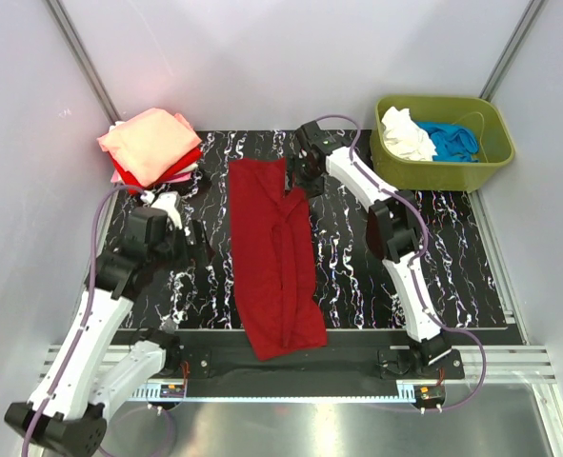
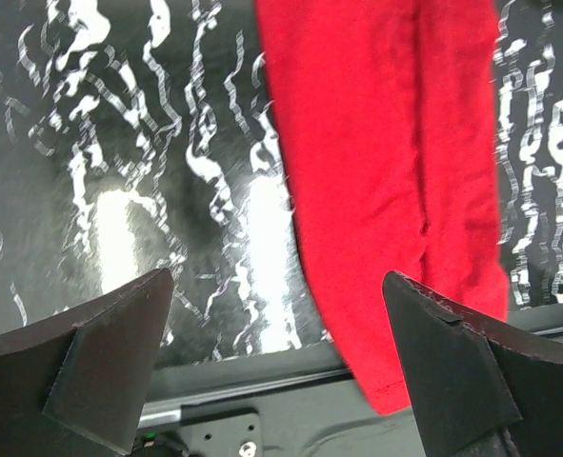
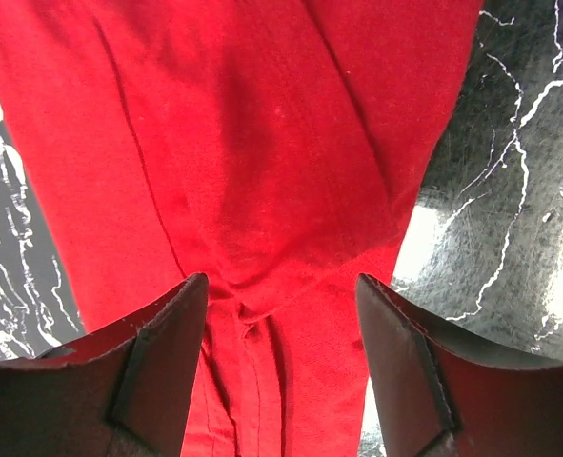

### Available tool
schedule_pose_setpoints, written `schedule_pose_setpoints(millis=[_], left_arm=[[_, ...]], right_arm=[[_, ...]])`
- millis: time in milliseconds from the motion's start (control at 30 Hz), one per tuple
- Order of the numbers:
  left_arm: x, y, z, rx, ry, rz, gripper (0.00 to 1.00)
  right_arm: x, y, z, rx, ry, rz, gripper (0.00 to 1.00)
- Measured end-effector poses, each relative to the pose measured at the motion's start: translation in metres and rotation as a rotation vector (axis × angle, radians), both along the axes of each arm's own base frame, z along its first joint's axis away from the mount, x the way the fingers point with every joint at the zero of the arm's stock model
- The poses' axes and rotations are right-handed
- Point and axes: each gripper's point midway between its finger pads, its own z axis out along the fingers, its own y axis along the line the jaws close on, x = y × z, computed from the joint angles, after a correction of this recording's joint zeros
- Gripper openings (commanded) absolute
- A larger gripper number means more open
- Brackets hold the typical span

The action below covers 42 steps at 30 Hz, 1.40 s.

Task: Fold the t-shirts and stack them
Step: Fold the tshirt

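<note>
A dark red t-shirt (image 1: 276, 257) lies folded into a long strip down the middle of the black marbled mat (image 1: 205, 286). My right gripper (image 1: 298, 176) is at the shirt's far right part. In the right wrist view it (image 3: 281, 333) stands open just above the red cloth (image 3: 262, 143), which fills the gap between its fingers (image 3: 157, 362). My left gripper (image 1: 178, 228) hovers to the left of the shirt. It (image 2: 281, 333) is wide open and holds nothing, with the shirt's near hem (image 2: 386, 390) beside its right finger (image 2: 462, 371). Folded t-shirts, salmon-pink on top, form a stack (image 1: 150, 143) at the back left.
An olive-green tub (image 1: 486, 157) at the back right holds a white tee (image 1: 405, 133) and a blue tee (image 1: 452, 141). A metal rail (image 1: 300, 362) runs along the mat's near edge. Grey walls close in the back and both sides.
</note>
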Motion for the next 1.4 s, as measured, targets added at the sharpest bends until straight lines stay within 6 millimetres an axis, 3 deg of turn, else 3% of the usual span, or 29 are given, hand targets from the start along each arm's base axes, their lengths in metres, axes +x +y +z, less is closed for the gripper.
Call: schedule_pose_setpoints(millis=[133, 367, 700, 933, 967, 1067, 1400], left_arm=[[-0.005, 0.004, 0.003, -0.007, -0.051, 0.012, 0.99], [-0.003, 0.010, 0.027, -0.021, -0.195, 0.033, 0.99], [-0.001, 0.015, 0.032, -0.016, -0.244, 0.054, 0.99], [-0.001, 0.016, 0.030, -0.013, -0.245, 0.059, 0.99], [0.000, 0.016, 0.029, -0.012, -0.243, 0.059, 0.99], [-0.001, 0.016, 0.027, -0.009, -0.237, 0.059, 0.99], [-0.001, 0.019, 0.034, -0.014, -0.274, 0.072, 0.99]], right_arm=[[-0.001, -0.003, -0.006, -0.010, 0.018, -0.007, 0.70], [0.003, -0.010, -0.012, -0.011, 0.027, -0.027, 0.69], [0.017, -0.014, -0.025, -0.010, 0.029, -0.048, 0.62], [0.024, -0.011, -0.029, 0.006, 0.027, -0.055, 0.40], [0.023, -0.010, -0.029, 0.011, 0.032, -0.053, 0.30], [0.022, -0.008, -0.030, 0.023, 0.042, -0.049, 0.11], [0.017, 0.007, -0.027, 0.063, 0.044, -0.023, 0.08]])
